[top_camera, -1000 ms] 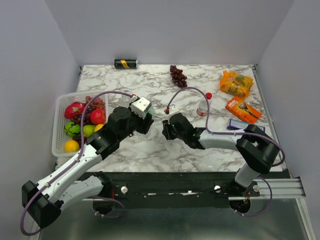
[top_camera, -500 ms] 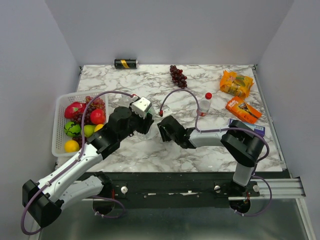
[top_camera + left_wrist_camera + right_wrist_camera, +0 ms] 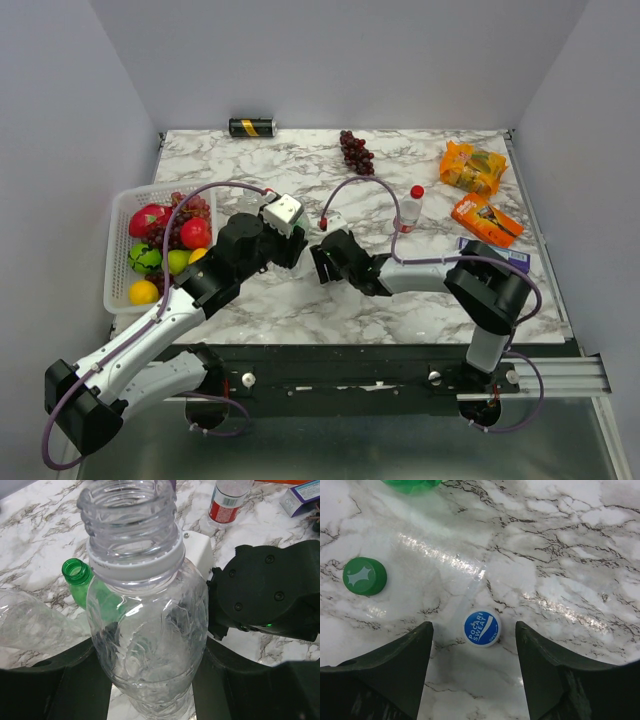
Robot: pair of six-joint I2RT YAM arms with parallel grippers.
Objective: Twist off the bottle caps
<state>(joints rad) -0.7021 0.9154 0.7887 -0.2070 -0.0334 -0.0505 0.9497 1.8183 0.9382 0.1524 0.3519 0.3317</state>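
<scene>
The right tool (image 3: 472, 635) holds its dark jaws well apart and empty, straddling without touching a round blue-and-white Pocari Sweat cap (image 3: 481, 628). The cap lies flat on the glossy, grey-veined marble desk (image 3: 580, 555), with a round green cap (image 3: 365, 576) off to one side. The left tool (image 3: 147, 672) is clamped tight on the crinkled body of a clear plastic bottle (image 3: 145, 595) whose threaded neck is bare above a white ring; just behind it is an uncapped translucent green bottle (image 3: 80, 577), and the red-labelled bottle (image 3: 227, 502) is well apart.
</scene>
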